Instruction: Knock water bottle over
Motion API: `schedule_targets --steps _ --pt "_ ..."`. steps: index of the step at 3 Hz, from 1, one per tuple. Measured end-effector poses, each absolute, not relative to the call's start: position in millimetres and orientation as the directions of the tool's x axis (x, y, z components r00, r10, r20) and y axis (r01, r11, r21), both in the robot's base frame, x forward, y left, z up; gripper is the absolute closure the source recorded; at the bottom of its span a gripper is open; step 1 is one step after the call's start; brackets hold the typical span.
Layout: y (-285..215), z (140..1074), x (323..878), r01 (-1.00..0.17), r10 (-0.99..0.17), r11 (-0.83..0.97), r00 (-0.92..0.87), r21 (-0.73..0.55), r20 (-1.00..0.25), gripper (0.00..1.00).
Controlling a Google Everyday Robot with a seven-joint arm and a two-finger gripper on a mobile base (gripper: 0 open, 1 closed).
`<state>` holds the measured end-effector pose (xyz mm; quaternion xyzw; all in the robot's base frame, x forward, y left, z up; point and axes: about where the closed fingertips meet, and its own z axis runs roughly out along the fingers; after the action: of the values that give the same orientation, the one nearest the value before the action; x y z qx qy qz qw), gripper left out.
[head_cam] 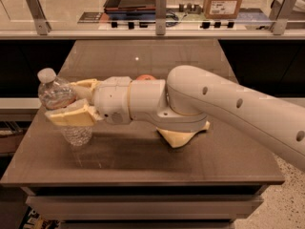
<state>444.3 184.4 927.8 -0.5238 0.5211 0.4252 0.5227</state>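
The water bottle (59, 99) is clear ribbed plastic with a white cap. It stands near the table's left edge, base on the table, top leaning left. My gripper (74, 100) reaches in from the right at the bottle's mid-height. Its tan fingers (71, 114) are closed, one on the near side and one on the far side of the bottle, both against it. The near finger hides part of the bottle's middle.
An apple (145, 78) shows just behind my wrist, mostly hidden. A tan piece (181, 136) lies on the brown table (214, 166) under my arm. The left table edge is close to the bottle. A counter with a box (224, 1) runs behind.
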Motion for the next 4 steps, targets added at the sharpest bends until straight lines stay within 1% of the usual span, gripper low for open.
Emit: schedule_targets --steps 2,4 --pt "156 936 466 -0.991 -0.199 0.112 0.050 -0.073 -0.979 1.00" --pt "142 934 464 -0.987 -0.311 0.157 -0.005 -0.046 -0.951 1.00"
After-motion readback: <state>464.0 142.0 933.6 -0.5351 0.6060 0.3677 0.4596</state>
